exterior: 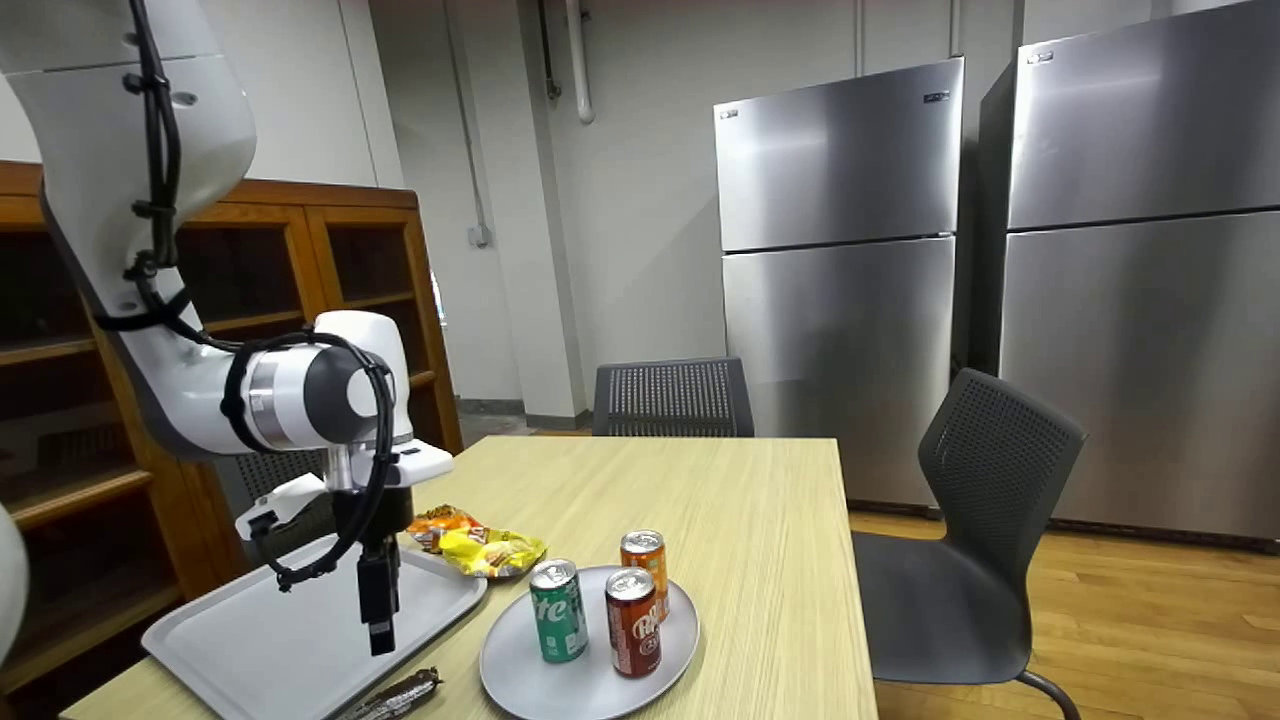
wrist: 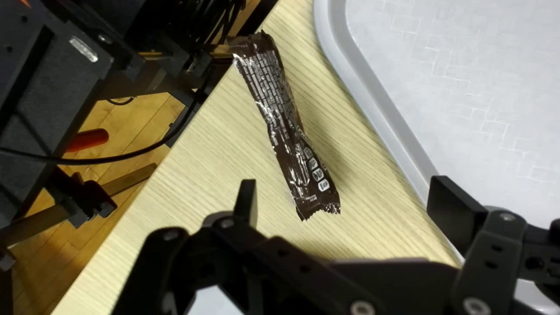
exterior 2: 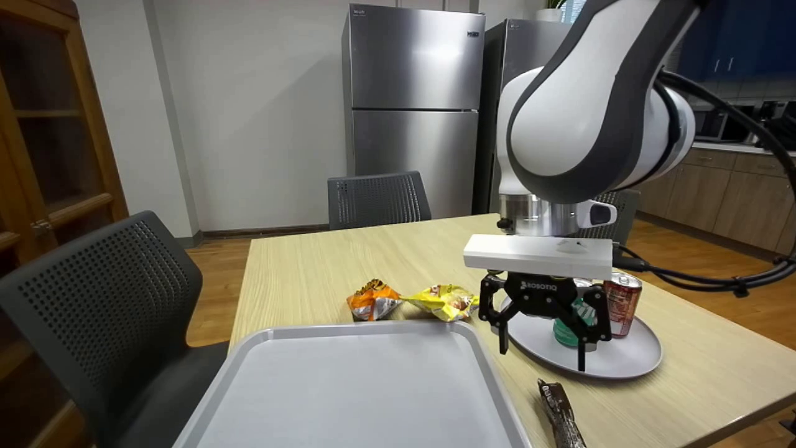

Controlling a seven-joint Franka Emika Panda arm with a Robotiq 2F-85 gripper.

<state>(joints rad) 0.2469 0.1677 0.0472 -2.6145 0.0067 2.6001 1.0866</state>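
Evidently parted: a gripper [exterior 2: 542,359] hanging near a wrapped bar [wrist: 284,127]

The gripper, a black linkage of angular parts, is hanging with its two flat fingers [exterior 2: 503,341] well apart and gripping nothing. The bar is lying on the pale, wood-grained table [exterior 2: 298,274], just beside a smooth gray tray [exterior 2: 360,392] with rounded corners and a raised rim. It is gleaming dark brown (a crinkled, foil-like wrapping, narrowing toward the middle) and bearing white print between saw-toothed ends. In the wrist view, its long axis is running from upper left to lower right; the lower end is pointing into the space between the fingers, while the upper end is overlapping the table's edge. Only this view is showing both ends; the exterior views are cropping the nearer one. Conversely, both exterior views are showing a green can [exterior: 559,615] and a dark-red can [exterior: 633,630], upright metal cylinders standing on a round gray plate [exterior: 600,690]. Just beside the tray, an orange bag [exterior 2: 373,302] and a yellow bag [exterior 2: 444,302], glossy and crumpled, are lying side by side.
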